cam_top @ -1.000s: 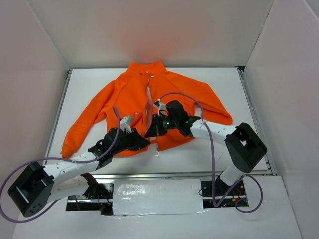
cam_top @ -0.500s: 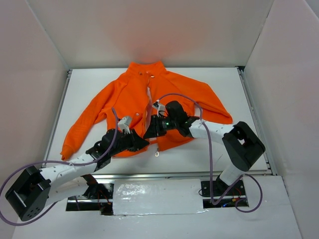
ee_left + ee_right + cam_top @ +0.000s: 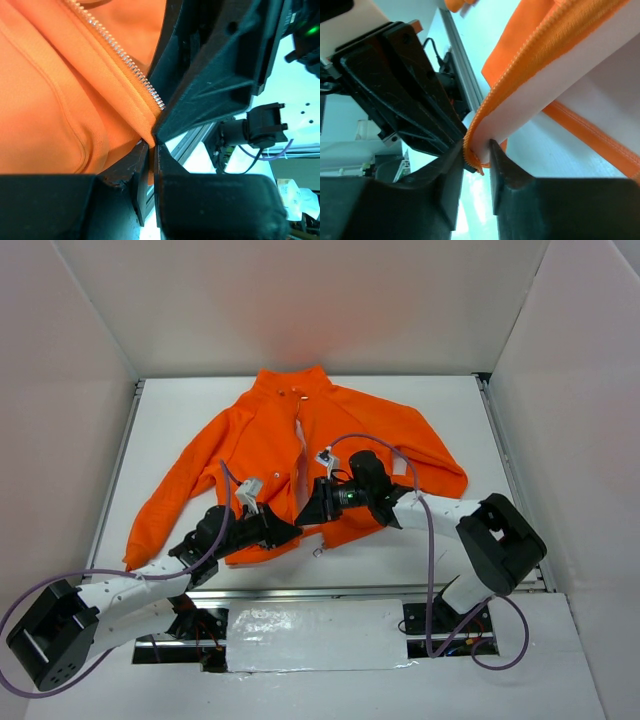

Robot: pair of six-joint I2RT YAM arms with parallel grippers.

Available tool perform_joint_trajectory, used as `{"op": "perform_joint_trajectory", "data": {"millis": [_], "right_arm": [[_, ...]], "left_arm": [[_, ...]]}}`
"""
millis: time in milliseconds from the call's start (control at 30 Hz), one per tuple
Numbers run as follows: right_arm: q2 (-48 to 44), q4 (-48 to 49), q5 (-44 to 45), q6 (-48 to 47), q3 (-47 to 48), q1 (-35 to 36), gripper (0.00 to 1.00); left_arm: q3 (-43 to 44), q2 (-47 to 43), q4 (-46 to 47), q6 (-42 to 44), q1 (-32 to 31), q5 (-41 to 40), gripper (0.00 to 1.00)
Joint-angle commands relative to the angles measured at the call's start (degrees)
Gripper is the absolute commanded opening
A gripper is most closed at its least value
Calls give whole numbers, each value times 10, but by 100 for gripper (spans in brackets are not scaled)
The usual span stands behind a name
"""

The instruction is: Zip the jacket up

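- Jacket (image 3: 270, 440) lies flat on the table (image 3: 460, 410), collar (image 3: 293, 380) at the far side and sleeves (image 3: 165, 500) spread out to both sides.
- Front is open. A pale strip shows down the centre in the top view, and the two bottom corners sit at the near edge betw. the arms.
- L gripper (image 3: 152, 144) is clamped on the bottom end of one front edge. Its jaws are pressed together w/ orange fabric pinched right at the tips.
- Zipper (image 3: 120, 52) teeth run along that edge and stop just above the pinch.
- R gripper (image 3: 477, 156) is closing on the other front edge. It has a fold of orange tape and whitish lining (image 3: 570, 55) betw. its still-open fingers (image 3: 447, 180).
- From the top you see both grippers meeting at the hem, tips nearly touching, L one on the left and R one just beside it.
- Each wrist cam shows the other gripper's black body close in front.
- Hem near both grips looks raised off the table, though the top view is too coarse to be sure.
- Small pale loop (image 3: 318, 551) lies on the table just below the hem, apart from both grippers.
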Motion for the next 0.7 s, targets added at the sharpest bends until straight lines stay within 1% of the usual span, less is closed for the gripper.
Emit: {"op": "perform_joint_trajectory", "data": {"millis": [0, 33, 67, 167, 233, 267, 333, 367, 433, 533, 667], "right_arm": [[-28, 46, -32, 8, -11, -1, 31], [-27, 47, -34, 9, -9, -2, 26], [-24, 47, -38, 10, -8, -1, 16], [-20, 51, -38, 16, -10, -2, 6], [-20, 51, -34, 16, -11, 0, 3], [-21, 49, -33, 17, -11, -1, 0], [-24, 39, -27, 12, -10, -1, 0], [-24, 32, -26, 10, -8, -2, 0], [-29, 27, -26, 5, -6, -4, 0], [-32, 19, -25, 2, -4, -7, 0], [-31, 16, -28, 1, -2, -10, 0]], "left_arm": [[2, -1, 83, 0, 2, 24, 0], [2, 0, 82, 0, 2, 24, 0], [3, 0, 80, 0, 2, 23, 0], [7, 2, 71, 1, 3, 18, 0], [9, 1, 65, 1, 3, 16, 0], [9, 1, 62, 2, 3, 14, 9], [10, 2, 53, 4, 3, 11, 21], [10, 2, 53, 4, 3, 11, 28], [6, 0, 47, 4, 3, 6, 34], [-1, -8, 45, 3, 4, 0, 33], [-5, -17, 40, 5, 4, -5, 34]]}}
